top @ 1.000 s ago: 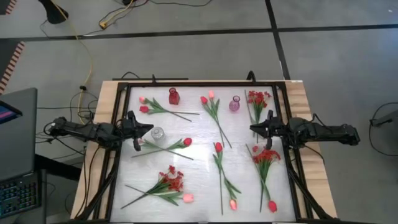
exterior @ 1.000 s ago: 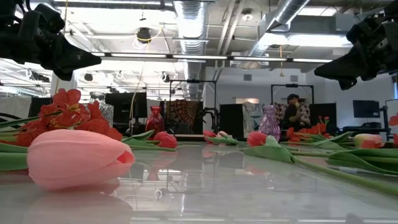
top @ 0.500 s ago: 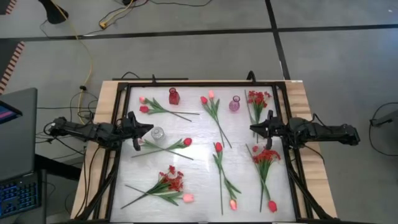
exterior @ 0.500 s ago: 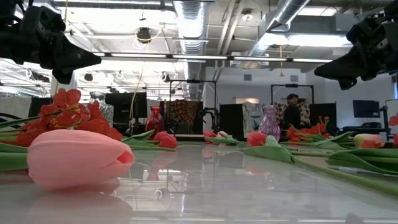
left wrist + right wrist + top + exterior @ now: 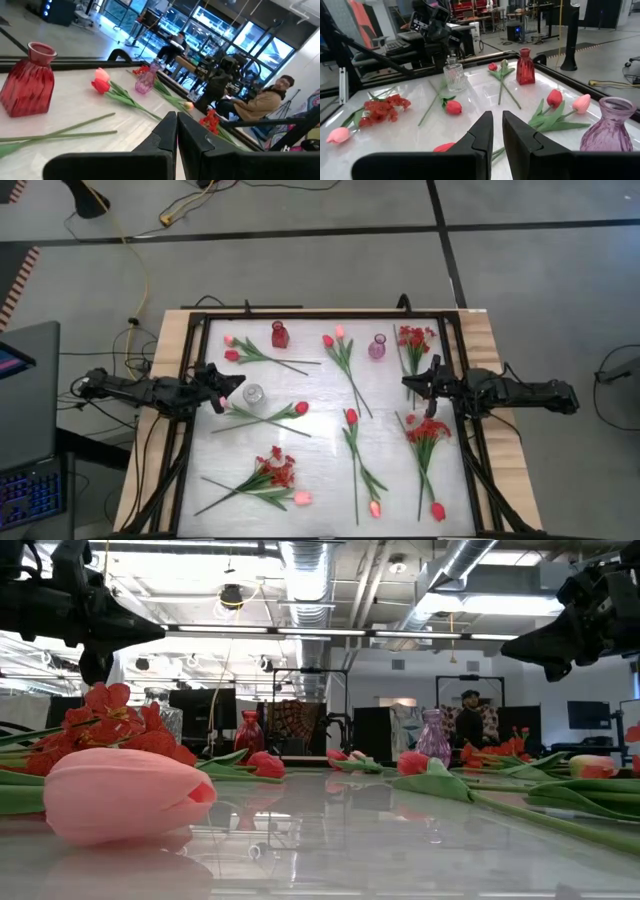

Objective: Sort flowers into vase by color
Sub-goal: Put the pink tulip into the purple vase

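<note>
Long-stemmed flowers lie flat on the white table: pink and red tulips (image 5: 250, 352), (image 5: 340, 355), (image 5: 265, 417), (image 5: 355, 450), and red sprays (image 5: 413, 340), (image 5: 428, 430), (image 5: 270, 475). A red vase (image 5: 279, 335), a purple vase (image 5: 377, 347) and a clear vase (image 5: 253, 394) stand upright. My left gripper (image 5: 238, 383) hovers shut at the left edge, next to the clear vase and pointing level across the table. My right gripper (image 5: 405, 387) hovers at the right edge, pointing level, with a narrow gap between its fingers (image 5: 497, 130) and nothing in it.
A black frame (image 5: 320, 315) runs round the white table top. A dark monitor and keyboard (image 5: 28, 420) sit off the table's left. In the room beyond, a person (image 5: 260, 102) sits. Bare white surface lies between the flower groups at mid-table.
My left gripper has rolled about the line it points along and stayed in place, still shut. No flower or vase has moved.
</note>
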